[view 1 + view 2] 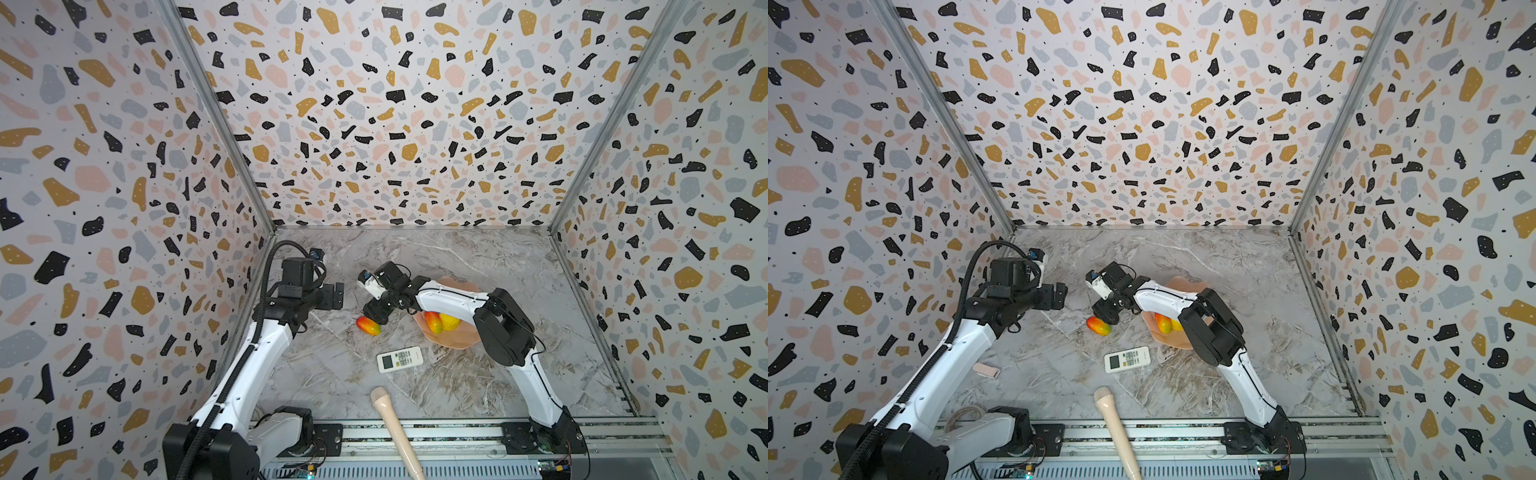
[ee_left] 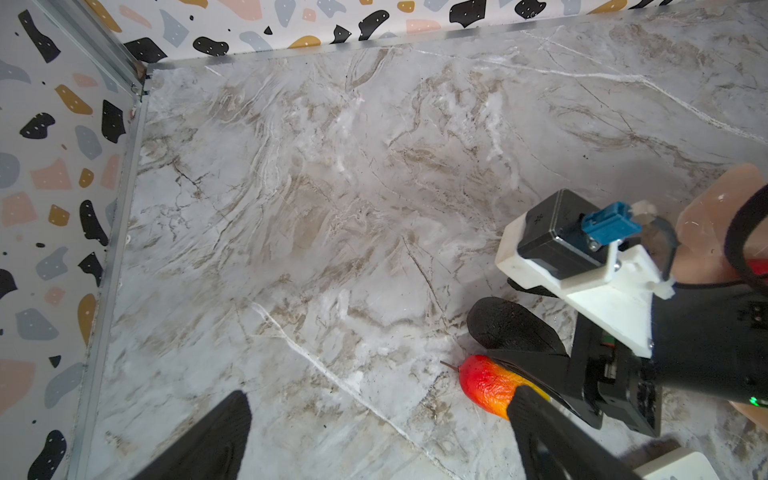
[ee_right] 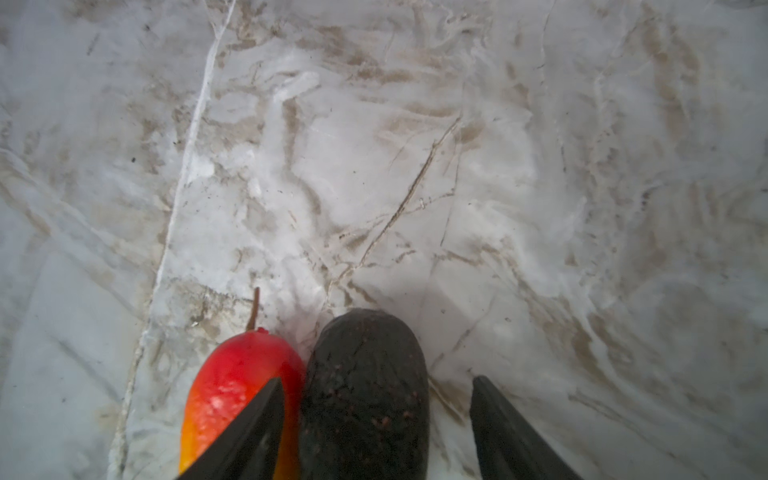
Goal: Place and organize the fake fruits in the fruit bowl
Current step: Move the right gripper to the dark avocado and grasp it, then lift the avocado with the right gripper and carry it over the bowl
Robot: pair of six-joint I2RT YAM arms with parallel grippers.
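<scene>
A blackish avocado [image 3: 365,386] lies on the marble table, touching a red-orange mango [image 3: 232,382] beside it. My right gripper [image 3: 376,380] is low over the avocado and open: one finger sits in the seam between mango and avocado, the other stands clear of the avocado's far side. In both top views the gripper [image 1: 376,313] hides the avocado, and the mango [image 1: 368,326] shows beside it. The pink fruit bowl [image 1: 453,343] to the right holds a second mango [image 1: 433,322] and a yellow citrus [image 1: 450,322]. My left gripper [image 1: 338,295] hovers open and empty to the left.
A white remote control [image 1: 400,359] lies in front of the bowl. A long beige stick [image 1: 395,428] reaches over the front rail. A small pinkish block [image 1: 986,370] lies near the left arm. Patterned walls close in the table on three sides.
</scene>
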